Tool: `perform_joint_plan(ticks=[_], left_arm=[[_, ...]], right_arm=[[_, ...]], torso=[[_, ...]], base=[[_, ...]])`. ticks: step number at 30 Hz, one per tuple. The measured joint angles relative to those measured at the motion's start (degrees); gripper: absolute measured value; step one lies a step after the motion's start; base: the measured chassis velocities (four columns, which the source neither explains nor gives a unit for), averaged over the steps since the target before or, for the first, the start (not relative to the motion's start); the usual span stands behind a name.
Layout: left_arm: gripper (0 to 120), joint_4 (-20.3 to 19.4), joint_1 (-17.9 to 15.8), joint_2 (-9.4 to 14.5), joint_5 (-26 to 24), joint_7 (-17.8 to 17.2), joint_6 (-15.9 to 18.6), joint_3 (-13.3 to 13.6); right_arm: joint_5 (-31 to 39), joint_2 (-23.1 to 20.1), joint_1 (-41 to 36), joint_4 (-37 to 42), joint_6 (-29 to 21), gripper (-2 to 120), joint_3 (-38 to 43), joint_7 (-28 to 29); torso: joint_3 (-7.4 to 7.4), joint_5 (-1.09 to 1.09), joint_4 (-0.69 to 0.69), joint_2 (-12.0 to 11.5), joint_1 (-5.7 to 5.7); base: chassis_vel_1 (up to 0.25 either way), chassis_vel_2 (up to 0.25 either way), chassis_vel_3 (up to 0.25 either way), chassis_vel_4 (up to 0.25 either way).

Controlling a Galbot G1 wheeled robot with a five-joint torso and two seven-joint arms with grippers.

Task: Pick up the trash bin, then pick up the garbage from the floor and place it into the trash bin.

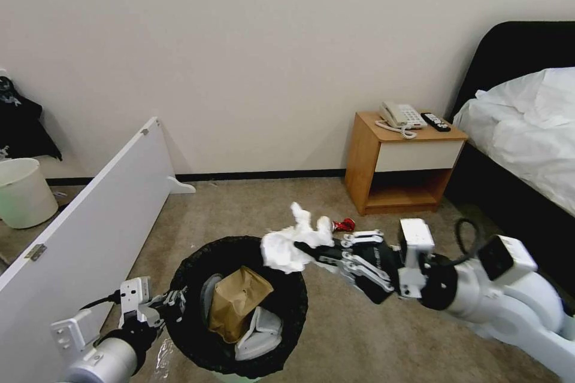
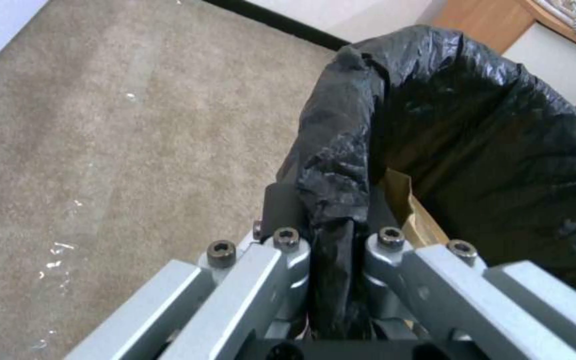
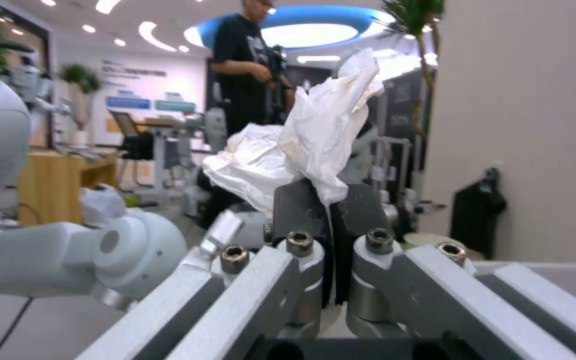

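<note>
Floor [image 1: 383, 335]: beige carpet spread under me, running back to the wall.
Trash bin [image 1: 197, 335]: the black-lined bin hung in front of me, off the carpet, carried at its near-left rim.
Left gripper [image 2: 328, 220]: my fingers [image 2: 281, 205] were pinched tight over the folded bag at the rim, one outside the bin wall and one inside.
Right gripper [image 1: 314, 254]: I reached in from the right, with the fingertips at the bin's far-right rim, clamped on the tissue.
Paper bag [image 1: 236, 302]: brown and crumpled, it lay in the middle of the bin.
Slippers [image 1: 260, 332]: white, they lay in the bin on either side of the paper bag.
Tissue [image 1: 287, 245]: the crumpled white wad stuck out past my right fingertips, over the bin's far-right rim.
Red can [image 1: 344, 225]: small and crushed, it lay on the carpet beyond my right gripper.
</note>
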Motion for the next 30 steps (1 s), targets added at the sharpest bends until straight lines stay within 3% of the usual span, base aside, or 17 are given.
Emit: perform_joint_plan(ticks=[11, 19, 30], left_arm=[[4, 0.0, -0.28, -0.38, -0.02, -0.15, 0.07, 0.1], [4, 0.0, 0.14, -0.7, -0.91, -0.6, 0.16, 0.02], [4, 0.0, 0.8, -0.9, -3.12, -1.48, 0.67, -0.07]], right_arm=[[-0.53, 7.3, 10.25, -4.23, 0.18, 0, -12.16, 0.05], [-2.41, 7.93, 10.18, -5.11, 0.5, 1, -13.9, 0.98], [-4.61, 6.85, 7.99, -5.06, 0.75, 44, -13.82, 2.45]], torso=[[0.0, -0.01, 0.0, 0.0, 0.0], [0.0, 0.0, -0.02, 0.0, 0.0], [0.0, 0.0, -0.01, 0.0, 0.0]], base=[[0.0, 0.0, 0.0, 0.0], [0.0, 0.0, 0.0, 0.0], [0.0, 0.0, 0.0, 0.0]])
